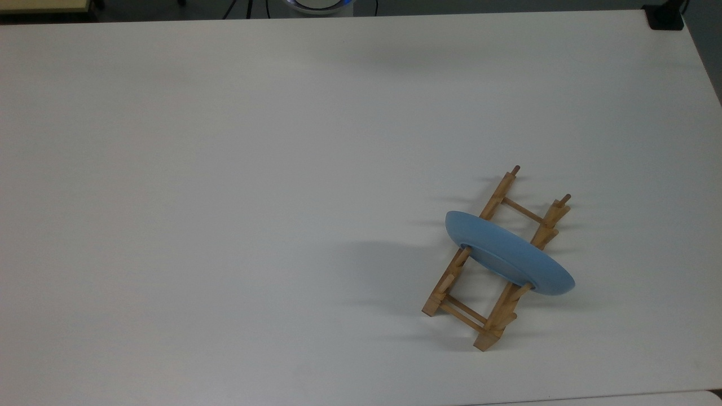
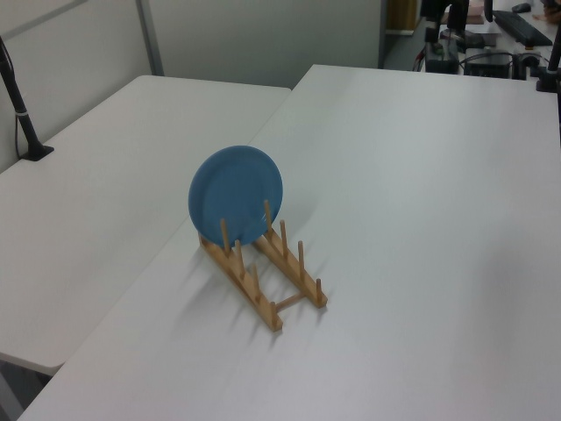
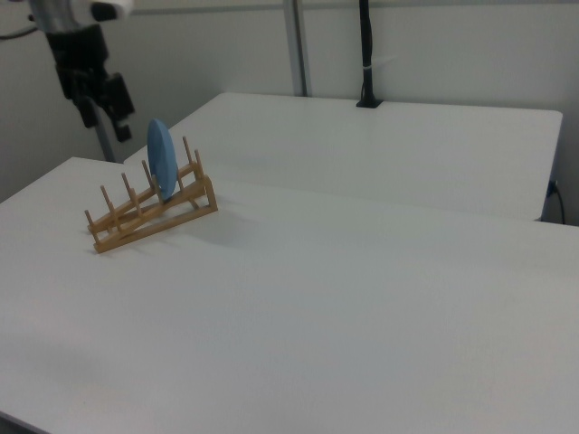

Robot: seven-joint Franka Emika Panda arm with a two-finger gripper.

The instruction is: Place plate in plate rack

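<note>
The plate (image 1: pixel 510 255) stands on edge in the rack (image 1: pixel 491 316), held between the upright pegs of both rails, on the white worktop (image 1: pixel 225 197). In the top view the rack lies slantwise in the top view's lower right, and the plate crosses it near the middle, overhanging both rails. In the left view the plate (image 2: pixel 237 195) sits at the far end of the rack (image 2: pixel 267 279), its blue face turned toward the camera and leaning slightly back, with several free pegs on the near side. In the right view the plate (image 3: pixel 160 169) shows as a thin blue edge toward the right view's right end of the rack (image 3: pixel 149 212).

The gripper (image 3: pixel 99 104) hangs in the right view's upper left, raised well above the worktop and behind the rack, apart from the plate and touching nothing. It holds nothing. Its dark fingers point down and appear to stand apart, though the angle makes this hard to judge, so I cannot tell for sure.

A second white table (image 2: pixel 96 202) adjoins the worktop on the left view's left.
</note>
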